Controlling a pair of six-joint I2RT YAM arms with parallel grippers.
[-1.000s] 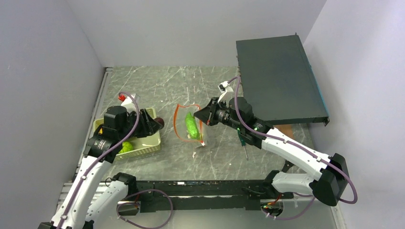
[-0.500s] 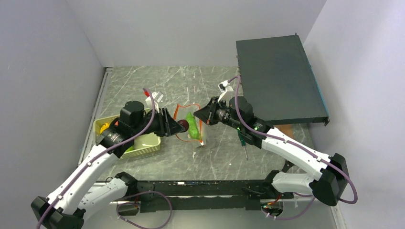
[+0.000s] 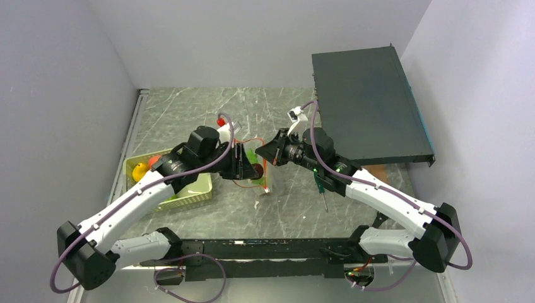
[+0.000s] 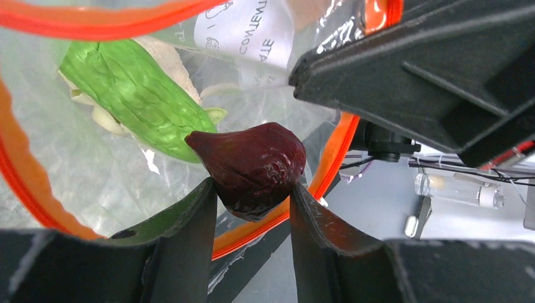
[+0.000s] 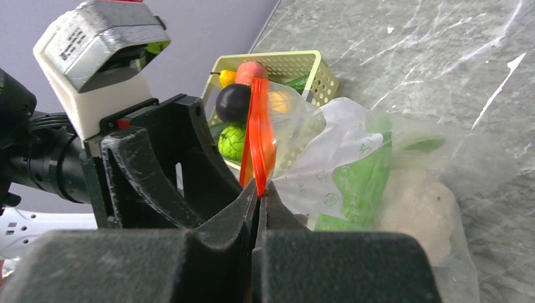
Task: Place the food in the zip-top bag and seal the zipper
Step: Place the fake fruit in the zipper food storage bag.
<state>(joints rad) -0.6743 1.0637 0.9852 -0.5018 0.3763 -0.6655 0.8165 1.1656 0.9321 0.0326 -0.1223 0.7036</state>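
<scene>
Dark purple fruit (image 4: 252,167): pinched between the left gripper's (image 4: 253,194) jaws, poised at the clear bag's (image 4: 82,158) mouth. A green gourd (image 4: 135,101) lay inside.

Orange zipper strip (image 5: 258,132): nipped by the right gripper (image 5: 257,189), jaws pressed together on it, holding the mouth up.

Step judged: loading. Next move called for travel toward 11 o'clock (clearing the strip at 5 o'clock), then release.

Room: tight, with the right gripper's bulk at 2 o'clock. The basket (image 3: 192,197) held more food.

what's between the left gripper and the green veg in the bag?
Left wrist view: only the dark purple fruit, clamped in the left gripper, at the zipper rim, before the green vegetable.
</scene>
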